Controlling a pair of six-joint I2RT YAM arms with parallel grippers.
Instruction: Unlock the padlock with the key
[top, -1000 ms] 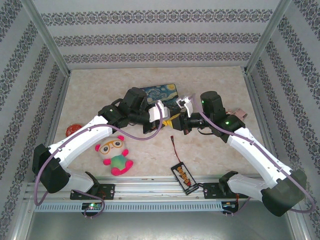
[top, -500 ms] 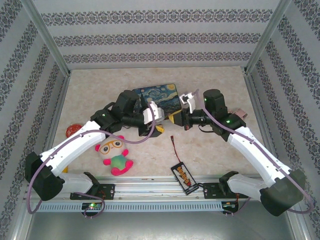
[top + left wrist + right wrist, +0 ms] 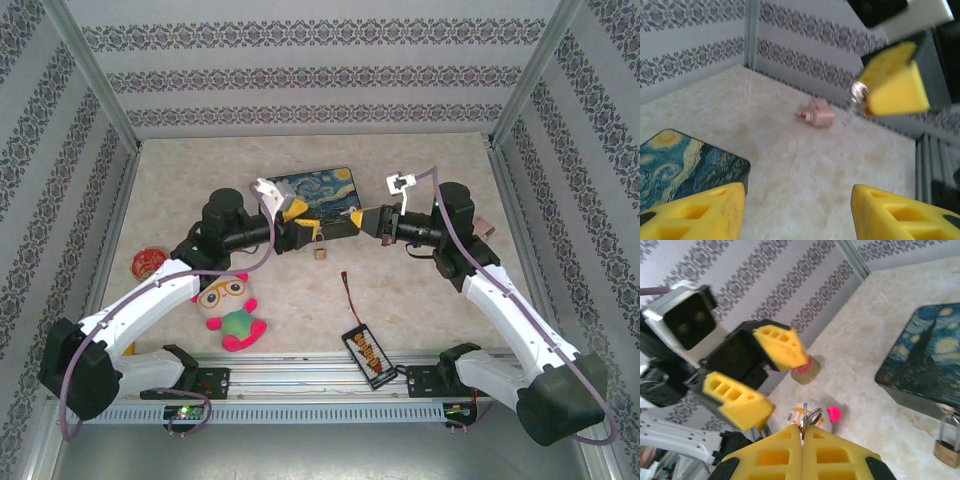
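The small brass padlock (image 3: 320, 250) is hooked to the clasp of the painted tin box (image 3: 315, 195), its silver shackle up; in the right wrist view the padlock (image 3: 946, 449) is beside the tin box's (image 3: 925, 360) corner. My left gripper (image 3: 303, 222) hovers above and left of it, open, nothing between its fingers (image 3: 705, 212). My right gripper (image 3: 361, 217) faces it from the right, shut on the thin silvery key (image 3: 804, 415), which sticks out with its ring. The key (image 3: 857, 92) also shows in the left wrist view.
A plush toy (image 3: 232, 305) lies at the front left, with a red disc (image 3: 150, 262) further left. A red-and-black wire with a black connector board (image 3: 365, 350) lies front centre. A small pink object (image 3: 817, 114) sits by the right wall.
The two grippers, close together a second ago, have drawn apart, left arm leftwards, right arm rightwards. The padlock is hooked to the tin box's clasp; the key stays in the right gripper.
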